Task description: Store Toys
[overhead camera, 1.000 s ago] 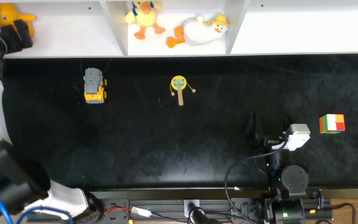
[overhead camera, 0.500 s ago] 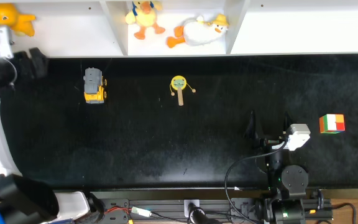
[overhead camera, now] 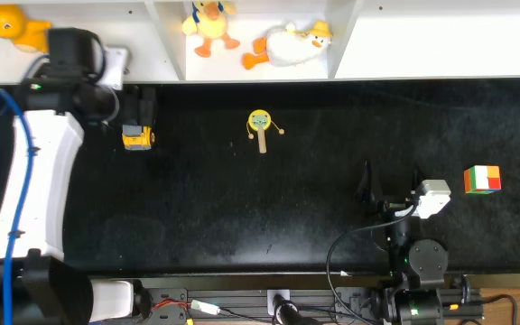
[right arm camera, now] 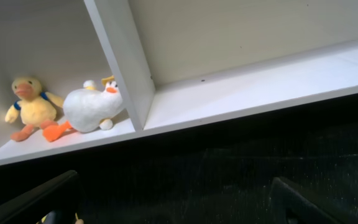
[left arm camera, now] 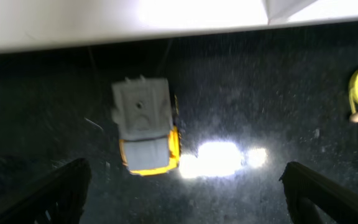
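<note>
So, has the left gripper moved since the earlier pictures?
Yes. In the top view the left gripper went right along the shelf, away from the yellow duck, and now hangs over the toy truck.

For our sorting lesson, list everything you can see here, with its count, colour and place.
toy truck: one, grey and yellow, on the table under the left hand
rattle drum: one, yellow, on the table's middle
cube: one, red, white and green, table's right side
plush duckling: one, yellow, middle compartment of the shelf
plush goose: one, white, beside the plush duckling
duck toy: one, yellow, left compartment
shelf: one, white, along the table's far edge
table: one, black
left hand: one, black, open
right hand: one, black, open, at the table's front, near the cube
</note>
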